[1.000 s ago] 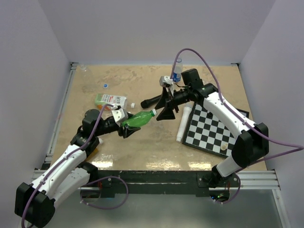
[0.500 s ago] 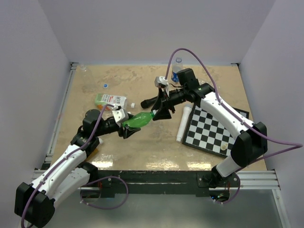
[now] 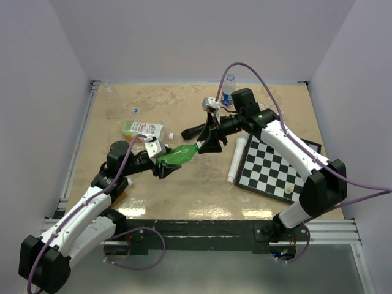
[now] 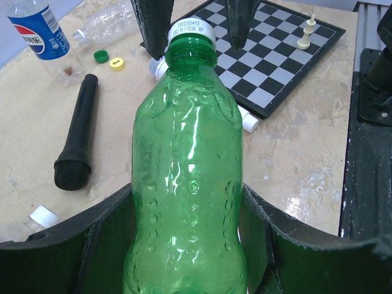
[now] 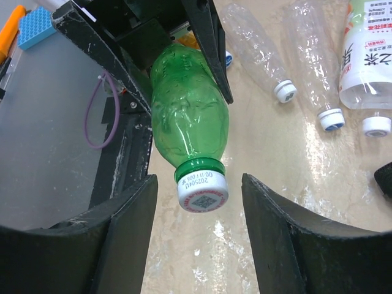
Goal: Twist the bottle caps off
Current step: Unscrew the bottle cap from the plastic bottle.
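My left gripper is shut on the body of a bright green bottle and holds it above the table, neck pointing right. In the left wrist view the bottle fills the gap between my fingers, its white cap at the far end. My right gripper is open. In the right wrist view its fingers stand on either side of the white cap with a gap on each side, not touching. A Pepsi bottle stands at the back. Two clear capped bottles lie on the table.
A chessboard lies at the right with a white microphone along its left edge. A black microphone lies behind the green bottle. A white-and-green bottle lies at the left. Loose green and yellow caps lie near the Pepsi bottle.
My right gripper has moved slightly left to the green bottle's cap, and its open fingers now flank it. The left arm and the bottle have stayed still.
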